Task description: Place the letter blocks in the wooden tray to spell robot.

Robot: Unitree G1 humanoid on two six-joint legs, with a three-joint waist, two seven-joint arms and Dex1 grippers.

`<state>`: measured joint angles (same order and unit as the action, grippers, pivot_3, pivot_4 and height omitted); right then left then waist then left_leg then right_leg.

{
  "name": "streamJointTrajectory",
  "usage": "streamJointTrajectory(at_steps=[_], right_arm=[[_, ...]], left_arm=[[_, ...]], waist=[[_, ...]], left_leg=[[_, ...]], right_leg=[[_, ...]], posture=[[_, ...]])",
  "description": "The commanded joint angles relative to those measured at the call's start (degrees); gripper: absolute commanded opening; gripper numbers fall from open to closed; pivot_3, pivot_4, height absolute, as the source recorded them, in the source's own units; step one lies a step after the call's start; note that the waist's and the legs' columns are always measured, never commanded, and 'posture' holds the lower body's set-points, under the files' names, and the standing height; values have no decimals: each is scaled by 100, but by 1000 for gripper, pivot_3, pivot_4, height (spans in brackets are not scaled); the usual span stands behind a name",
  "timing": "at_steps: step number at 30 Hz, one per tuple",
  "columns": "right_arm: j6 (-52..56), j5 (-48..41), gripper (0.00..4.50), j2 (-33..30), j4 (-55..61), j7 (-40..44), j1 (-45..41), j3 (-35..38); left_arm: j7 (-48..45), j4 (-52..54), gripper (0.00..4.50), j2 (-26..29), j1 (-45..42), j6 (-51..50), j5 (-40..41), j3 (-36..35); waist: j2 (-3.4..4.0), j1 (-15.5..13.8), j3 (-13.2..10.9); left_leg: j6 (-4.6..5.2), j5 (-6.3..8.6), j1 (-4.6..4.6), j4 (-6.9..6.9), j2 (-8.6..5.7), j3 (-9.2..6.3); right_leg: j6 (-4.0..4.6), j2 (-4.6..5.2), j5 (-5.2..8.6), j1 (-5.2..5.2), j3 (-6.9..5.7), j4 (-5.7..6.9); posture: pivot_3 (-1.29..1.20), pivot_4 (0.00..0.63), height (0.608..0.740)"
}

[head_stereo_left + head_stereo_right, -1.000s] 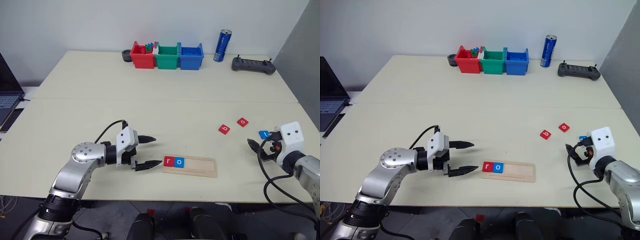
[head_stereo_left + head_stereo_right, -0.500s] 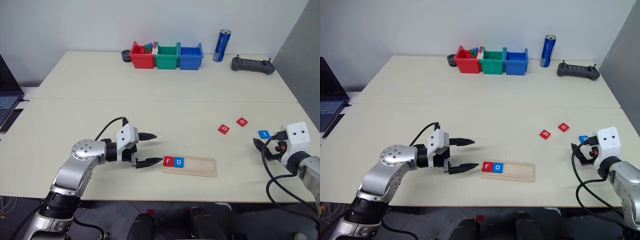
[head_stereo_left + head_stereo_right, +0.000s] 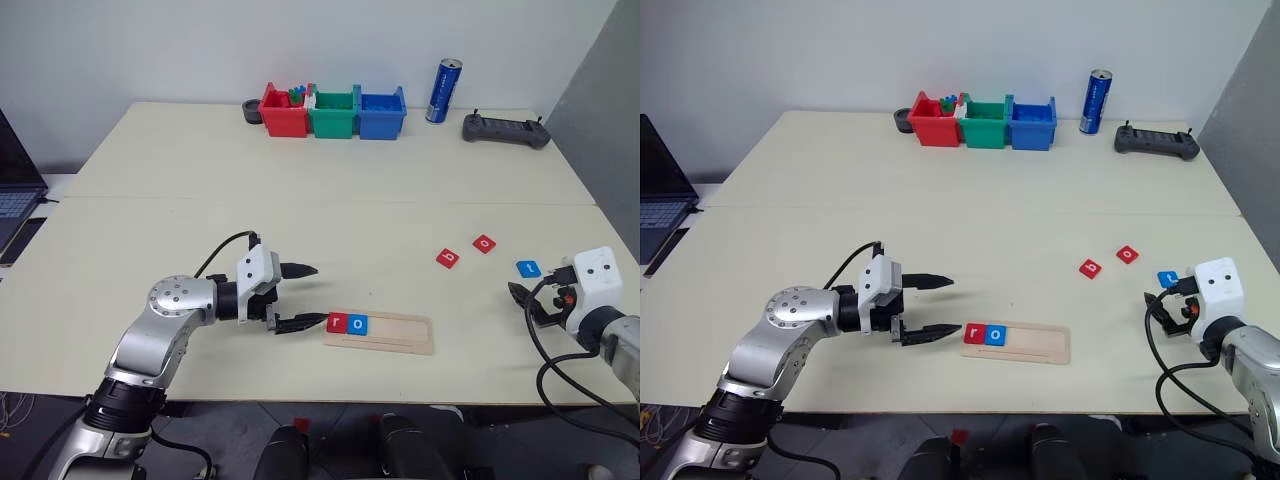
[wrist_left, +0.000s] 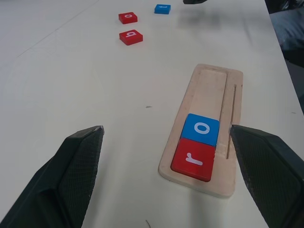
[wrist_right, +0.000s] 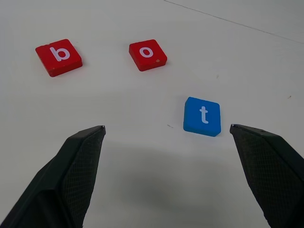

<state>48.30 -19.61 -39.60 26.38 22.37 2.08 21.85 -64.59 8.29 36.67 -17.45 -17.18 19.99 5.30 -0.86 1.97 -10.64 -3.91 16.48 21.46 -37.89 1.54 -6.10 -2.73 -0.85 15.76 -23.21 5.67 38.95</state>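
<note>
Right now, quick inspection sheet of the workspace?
Surface: cream table, seam across.
Job's things: wooden tray holds red r, blue o; red b, red o, blue t loose on table.
Clutter: three bins, can, controller at far edge.
Hands: left hand open beside tray; right hand open near t.
Cables: black leads on both wrists.
Surroundings: laptop, white wall.

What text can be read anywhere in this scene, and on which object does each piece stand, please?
"r": red block, at the left end of the wooden tray.
"o": blue block, next to it in the tray.
"b": red block, loose on the table.
"o": red block, loose.
"t": blue block, loose.
Blue can: print too small to read.
</note>
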Motion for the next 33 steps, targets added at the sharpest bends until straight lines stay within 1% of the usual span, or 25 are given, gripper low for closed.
streamJointTrajectory(at_steps=[1,6,8,10,14,20,27,33], right_arm=[[-58,-84,4500,-134,98,176,-175,61],[-96,-443,4500,-19,205,641,-344,-289],[-142,-602,4500,-65,211,986,-501,-622],[-303,-447,4500,-100,21,1064,-735,-956],[-786,-23,4500,-97,-746,1183,-1447,-1559],[-1374,341,4500,-18,-2233,1566,-2354,-2088],[-1797,508,4500,27,-3400,2256,-2996,-2470],[-2076,771,4500,255,-4046,2310,-3233,-2624]], left_arm=[[-18,36,4462,-7,-125,36,58,-14],[-3,95,4462,21,-138,-11,56,-5],[-1,112,4462,27,-143,-36,60,-1],[-7,118,4462,32,-151,-62,68,6],[-27,103,4462,50,-158,-107,96,-7],[-36,79,4462,96,-103,-73,70,-36],[-35,157,4462,145,-73,-105,102,-53],[-87,264,4462,199,-34,-149,160,-62]], waist=[[0,1,0],[0,6,0],[0,5,0],[0,21,-1],[-1,41,-1],[-2,55,-2],[-1,90,-4],[-1,115,-4]], left_leg=[[0,0,0,0,0,0],[0,0,0,0,0,0],[0,0,0,0,0,-1],[0,0,0,0,0,0],[0,0,0,-1,0,0],[0,0,1,2,0,-2],[1,1,3,2,0,-3],[1,1,3,2,0,-4]], right_leg=[[0,0,0,0,0,0],[1,0,-1,0,-1,0],[1,0,-1,0,-1,0],[0,-1,0,0,0,0],[0,0,0,0,-1,0],[18,0,-10,-3,-3,-2],[22,2,-13,-4,-5,-2],[23,1,-13,-4,-6,-1]], posture=[[0,150,740],[0,150,740],[0,150,740],[0,150,740],[0,150,740],[0,150,740],[0,150,740],[0,150,740]])
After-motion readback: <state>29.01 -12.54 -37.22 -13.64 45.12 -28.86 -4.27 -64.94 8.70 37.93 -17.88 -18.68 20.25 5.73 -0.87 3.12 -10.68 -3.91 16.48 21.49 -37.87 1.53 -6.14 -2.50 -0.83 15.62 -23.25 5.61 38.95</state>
